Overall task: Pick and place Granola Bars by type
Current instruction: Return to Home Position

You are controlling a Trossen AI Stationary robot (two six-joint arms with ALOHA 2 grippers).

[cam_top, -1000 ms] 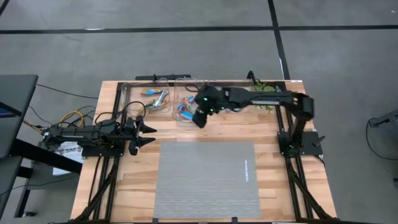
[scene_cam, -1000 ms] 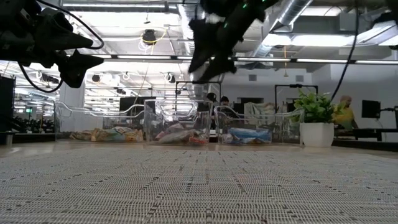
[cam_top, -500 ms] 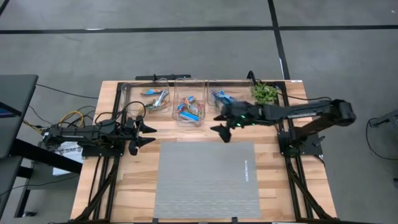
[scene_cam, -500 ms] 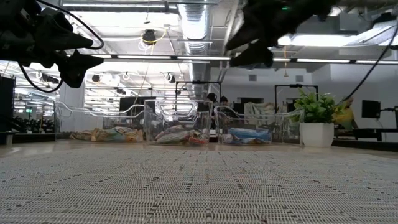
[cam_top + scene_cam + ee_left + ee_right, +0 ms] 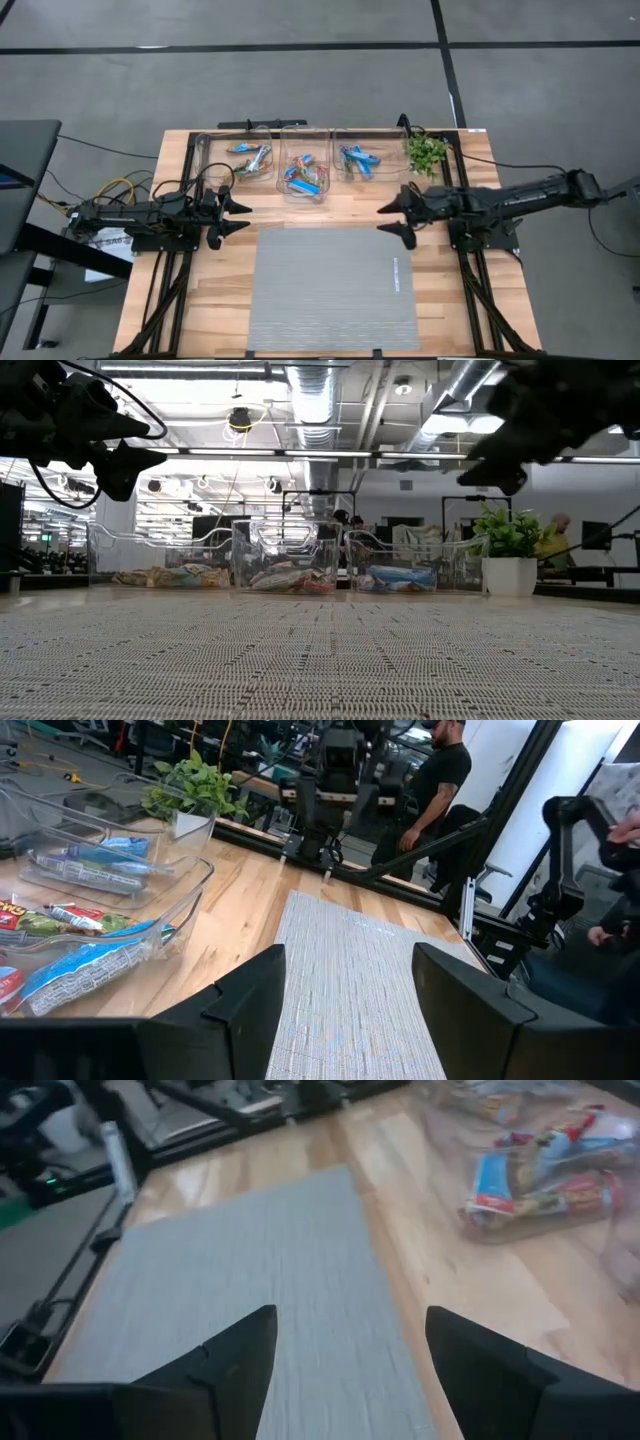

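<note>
The granola bars lie in three clear bins along the table's far edge: mixed-colour bars in the left bin (image 5: 250,158), mixed ones in the middle bin (image 5: 305,175), blue ones in the right bin (image 5: 357,160). My right gripper (image 5: 393,221) hangs open above the bare wood by the grey mat's far right corner, holding nothing; its fingers (image 5: 230,1355) frame the mat. My left gripper (image 5: 240,217) waits open at the table's left side, also empty (image 5: 345,990).
A grey woven mat (image 5: 333,288) covers the table's middle and near part. A small green plant in a white pot (image 5: 426,151) stands at the far right corner. People and other rigs show in the room beyond the table (image 5: 435,780).
My right arm has drawn back from over the middle bin toward the table's right edge and nearer side, folding out low and level over the wood beside the mat. It carries nothing. The bars stay in their bins.
</note>
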